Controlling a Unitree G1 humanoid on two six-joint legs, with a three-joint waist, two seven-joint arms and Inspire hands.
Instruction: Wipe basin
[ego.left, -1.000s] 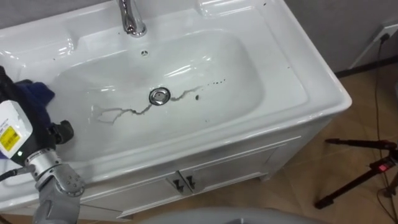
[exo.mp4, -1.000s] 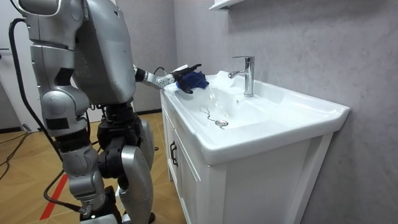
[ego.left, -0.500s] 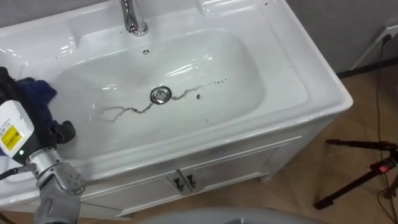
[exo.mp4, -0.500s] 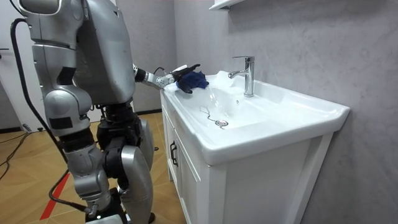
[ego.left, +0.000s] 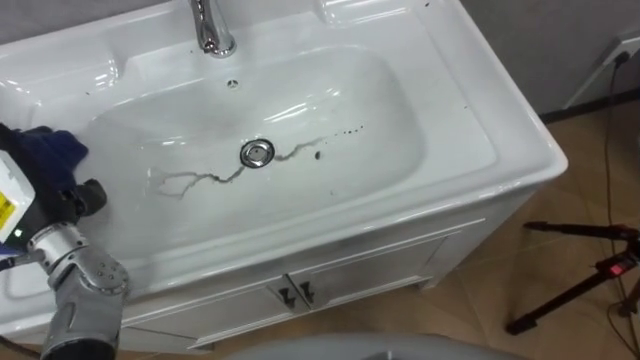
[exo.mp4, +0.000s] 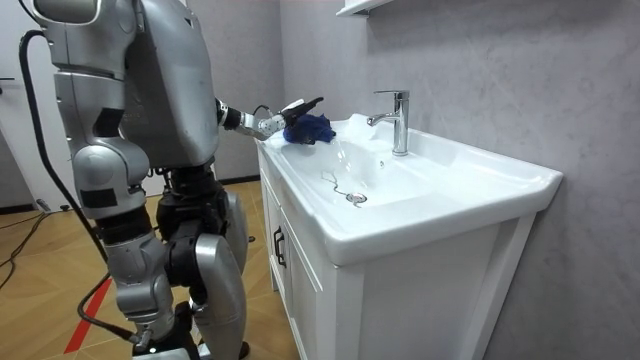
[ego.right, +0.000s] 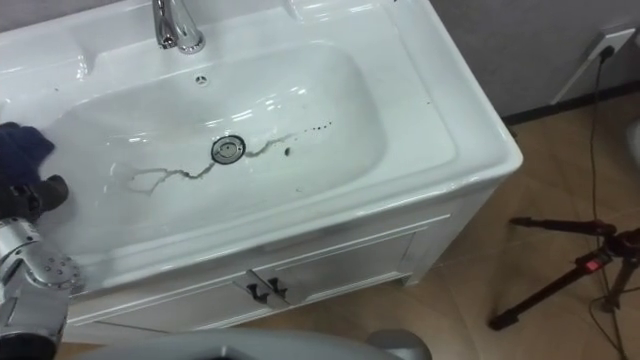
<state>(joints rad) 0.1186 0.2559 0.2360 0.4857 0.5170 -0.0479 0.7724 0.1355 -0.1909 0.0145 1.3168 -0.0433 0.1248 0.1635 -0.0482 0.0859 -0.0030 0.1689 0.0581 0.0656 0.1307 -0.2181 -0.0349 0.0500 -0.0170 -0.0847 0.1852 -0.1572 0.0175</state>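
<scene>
The white basin (ego.left: 455, 120) has dark streaks (ego.left: 200, 180) running left from the drain (ego.left: 257, 153) and dark specks (ego.left: 335, 135) to its right. A blue cloth (ego.left: 48, 150) lies bunched on the basin's left rim. My left hand (exo.mp4: 293, 108) sits just over the blue cloth (exo.mp4: 310, 128), its fingers open and one dark finger sticking out above. The back of that hand (ego.left: 8, 205) shows at the left edge. My right hand (exo.mp4: 152, 322) hangs low at my side. I stand at the front of the cabinet.
A chrome tap (ego.left: 208, 28) stands at the back of the basin. Cabinet doors with small handles (ego.left: 295, 293) are below the front rim. A black tripod (ego.left: 590, 275) and cables lie on the wooden floor to the right.
My left hand has lifted slightly and drawn back to the left, leaving the blue cloth where it was. The streaks in the basin are unchanged.
</scene>
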